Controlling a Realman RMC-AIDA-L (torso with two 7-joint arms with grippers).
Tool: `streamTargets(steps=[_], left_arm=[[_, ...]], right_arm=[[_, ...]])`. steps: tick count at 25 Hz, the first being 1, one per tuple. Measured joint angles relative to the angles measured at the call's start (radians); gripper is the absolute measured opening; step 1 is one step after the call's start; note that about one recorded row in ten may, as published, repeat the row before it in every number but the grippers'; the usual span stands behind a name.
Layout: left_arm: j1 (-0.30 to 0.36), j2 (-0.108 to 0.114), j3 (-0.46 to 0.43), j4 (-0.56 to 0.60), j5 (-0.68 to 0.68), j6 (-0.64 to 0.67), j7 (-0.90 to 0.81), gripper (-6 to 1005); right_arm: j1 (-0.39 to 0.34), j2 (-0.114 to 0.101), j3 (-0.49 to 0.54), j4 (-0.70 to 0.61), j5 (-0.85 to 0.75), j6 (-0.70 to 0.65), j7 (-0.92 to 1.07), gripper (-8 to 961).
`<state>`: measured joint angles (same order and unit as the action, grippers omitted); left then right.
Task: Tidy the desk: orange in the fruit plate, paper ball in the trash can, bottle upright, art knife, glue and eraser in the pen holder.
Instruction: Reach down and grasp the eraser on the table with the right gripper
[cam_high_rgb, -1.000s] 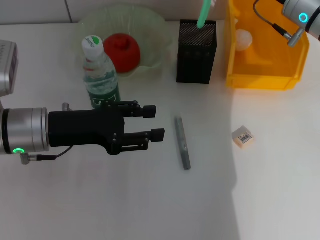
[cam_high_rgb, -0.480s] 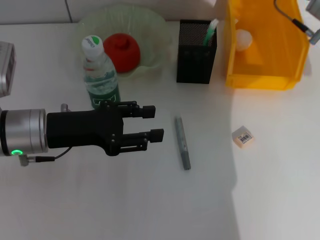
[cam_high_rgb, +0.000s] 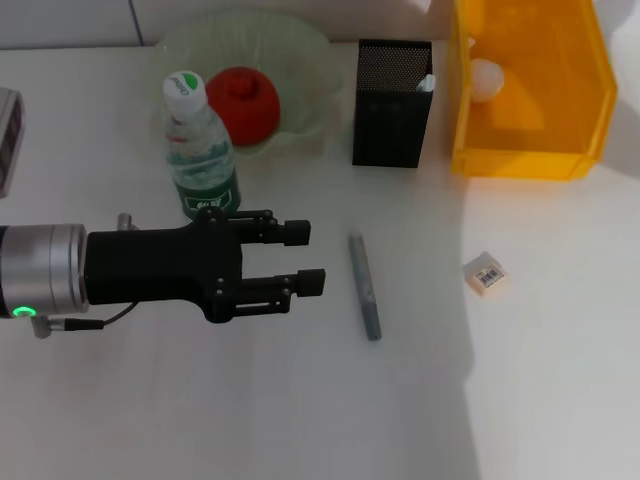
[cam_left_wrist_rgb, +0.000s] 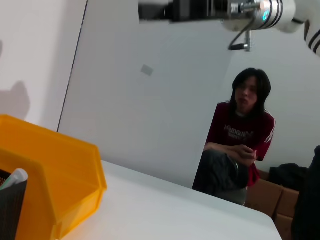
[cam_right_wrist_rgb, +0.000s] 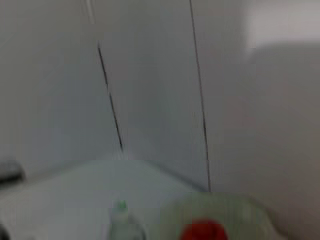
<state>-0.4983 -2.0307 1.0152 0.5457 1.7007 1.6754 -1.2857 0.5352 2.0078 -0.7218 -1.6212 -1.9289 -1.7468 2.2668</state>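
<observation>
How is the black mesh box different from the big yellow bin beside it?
The pen holder is black metal mesh, tall and narrow; the trash can is see-through yellow-orange plastic, wider, with slanted sides. The pen holder shows the glue's white cap; the trash can holds the paper ball. Both stand open-topped on the desk.

Lab: seated onlooker (cam_left_wrist_rgb: 239, 145), bare walls

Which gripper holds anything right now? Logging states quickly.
Left gripper: open, empty, above the table by the bottle.
Right gripper: raised above the table.
</observation>
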Motion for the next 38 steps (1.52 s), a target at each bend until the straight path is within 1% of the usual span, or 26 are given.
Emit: streamTargets(steps=[1,2,3,5,6,7,8,9,11,12,13,14,15,16,17,18,19,21,22,24,27,38], left_arm=[[0.0,0.0,0.0,0.0,0.0,0.0,0.0,617],[0.0,-0.003,0.0,0.004,0.002,0.009,0.0,617],[0.0,-0.005,0.0,0.006,0.003,0.011,0.0,617],[-0.001,-0.007,0.001,0.008,0.004,0.012,-0.001,617],[-0.001,-0.007,0.002,0.008,0.005,0.012,-0.002,617],[-0.001,-0.008,0.003,0.008,0.005,0.012,-0.002,617],[-0.001,-0.008,0.003,0.008,0.005,0.012,-0.002,617],[0.0,-0.009,0.005,0.008,0.006,0.013,-0.002,617],[0.0,-0.01,0.006,0.007,0.006,0.013,-0.002,617],[0.0,-0.012,0.007,0.006,0.007,0.013,-0.002,617],[0.001,-0.014,0.007,0.004,0.007,0.014,0.0,618],[0.001,-0.014,0.007,0.004,0.008,0.014,0.0,618],[0.002,-0.014,0.007,0.004,0.008,0.014,0.0,618],[0.002,-0.014,0.007,0.004,0.008,0.014,0.0,618],[0.003,-0.015,0.008,0.004,0.008,0.014,0.0,618],[0.005,-0.015,0.008,0.004,0.008,0.015,-0.002,618],[0.006,-0.016,0.008,0.005,0.008,0.016,-0.002,618],[0.008,-0.018,0.008,0.007,0.008,0.018,-0.002,618],[0.009,-0.019,0.008,0.007,0.008,0.02,-0.002,618],[0.01,-0.02,0.007,0.007,0.008,0.02,-0.001,618],[0.012,-0.024,0.006,0.007,0.008,0.02,-0.001,618],[0.011,-0.026,0.008,0.01,0.008,0.028,-0.006,618]], right_arm=[[0.025,-0.004,-0.001,-0.06,-0.108,-0.074,0.039,652],[0.087,-0.009,-0.027,-0.139,-0.311,-0.225,0.086,652],[0.087,-0.009,-0.027,-0.139,-0.311,-0.225,0.086,652],[0.13,-0.004,-0.086,-0.145,-0.461,-0.314,0.081,652],[0.141,0.002,-0.131,-0.127,-0.527,-0.336,0.071,652],[0.14,0.016,-0.233,-0.064,-0.613,-0.326,0.058,652],[0.136,0.024,-0.276,-0.027,-0.639,-0.304,0.053,652],[0.136,0.024,-0.276,-0.027,-0.639,-0.304,0.053,652],[0.133,0.037,-0.328,0.047,-0.672,-0.257,0.036,652],[0.138,0.05,-0.359,0.137,-0.695,-0.203,0.009,652],[0.144,0.054,-0.37,0.18,-0.702,-0.177,-0.001,652],[0.144,0.054,-0.37,0.18,-0.702,-0.177,-0.001,652],[0.164,0.058,-0.391,0.287,-0.714,-0.111,-0.015,652],[0.164,0.058,-0.391,0.287,-0.714,-0.111,-0.015,652],[0.182,0.058,-0.408,0.373,-0.716,-0.056,-0.023,652],[0.182,0.058,-0.408,0.373,-0.716,-0.056,-0.023,652],[0.189,0.059,-0.418,0.403,-0.718,-0.032,-0.025,653],[0.199,0.061,-0.443,0.451,-0.73,0.019,-0.025,653],[0.207,0.065,-0.464,0.483,-0.755,0.067,-0.023,653],[0.212,0.068,-0.471,0.498,-0.764,0.081,-0.022,653],[0.236,0.071,-0.489,0.574,-0.777,0.144,-0.02,653],[0.257,0.077,-0.507,0.652,-0.76,0.227,-0.019,653]])
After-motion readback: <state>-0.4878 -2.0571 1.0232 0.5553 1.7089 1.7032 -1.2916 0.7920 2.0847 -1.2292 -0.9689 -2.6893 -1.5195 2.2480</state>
